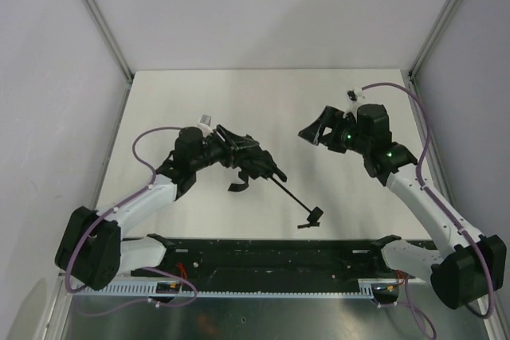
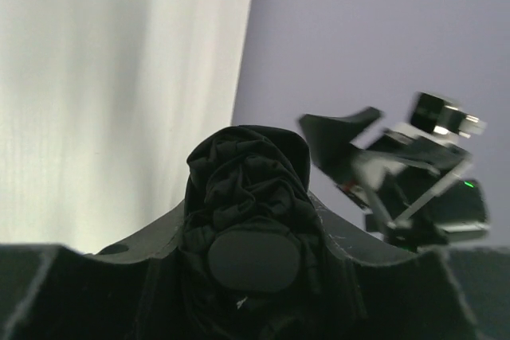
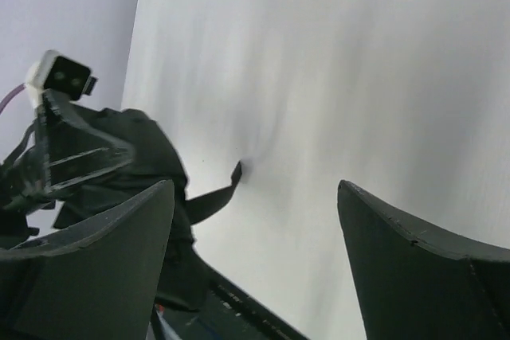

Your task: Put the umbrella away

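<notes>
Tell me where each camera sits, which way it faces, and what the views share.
Top external: above and behind the bases, looking down on the table; both arms show, the left arm holding the umbrella, and the right arm.
Left wrist: on the left arm, facing the right arm; own jaws, at bottom, clamp the umbrella.
Right wrist: on the right arm, facing the left arm; own open jaws at bottom.
Shared: all three show the umbrella.

Above the table [image 1: 263,97], the umbrella [image 1: 260,165] sits in the left claw [image 1: 237,152] — right claw [image 1: 317,133] well apart.
</notes>
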Action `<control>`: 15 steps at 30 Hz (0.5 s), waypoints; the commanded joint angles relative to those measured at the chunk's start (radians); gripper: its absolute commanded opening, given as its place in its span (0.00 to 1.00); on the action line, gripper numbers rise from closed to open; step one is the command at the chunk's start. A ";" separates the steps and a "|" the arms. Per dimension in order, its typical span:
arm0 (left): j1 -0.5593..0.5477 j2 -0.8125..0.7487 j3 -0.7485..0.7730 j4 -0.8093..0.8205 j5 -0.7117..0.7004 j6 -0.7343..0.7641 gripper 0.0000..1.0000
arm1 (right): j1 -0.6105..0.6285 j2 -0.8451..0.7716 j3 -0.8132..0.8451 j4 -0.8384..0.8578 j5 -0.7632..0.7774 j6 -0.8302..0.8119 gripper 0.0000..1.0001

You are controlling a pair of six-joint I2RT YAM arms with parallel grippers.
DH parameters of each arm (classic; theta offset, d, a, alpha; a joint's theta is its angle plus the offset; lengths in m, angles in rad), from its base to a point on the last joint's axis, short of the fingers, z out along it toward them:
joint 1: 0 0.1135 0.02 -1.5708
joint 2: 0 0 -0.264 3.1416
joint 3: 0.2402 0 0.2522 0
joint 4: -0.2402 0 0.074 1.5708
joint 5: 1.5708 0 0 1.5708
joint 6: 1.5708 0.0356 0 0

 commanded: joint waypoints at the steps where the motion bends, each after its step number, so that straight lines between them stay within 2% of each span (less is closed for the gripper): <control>1: 0.027 -0.079 0.084 0.056 0.072 -0.068 0.00 | -0.037 0.050 -0.059 0.055 -0.194 0.182 0.85; 6: 0.039 -0.110 0.141 0.059 0.087 -0.074 0.00 | 0.004 0.107 -0.166 0.273 -0.307 0.251 0.84; 10: 0.045 -0.133 0.189 0.064 0.079 -0.058 0.00 | 0.043 0.133 -0.278 0.458 -0.278 0.464 0.84; 15: 0.047 -0.129 0.238 0.066 0.084 -0.063 0.00 | 0.157 0.223 -0.307 0.636 -0.265 0.687 0.84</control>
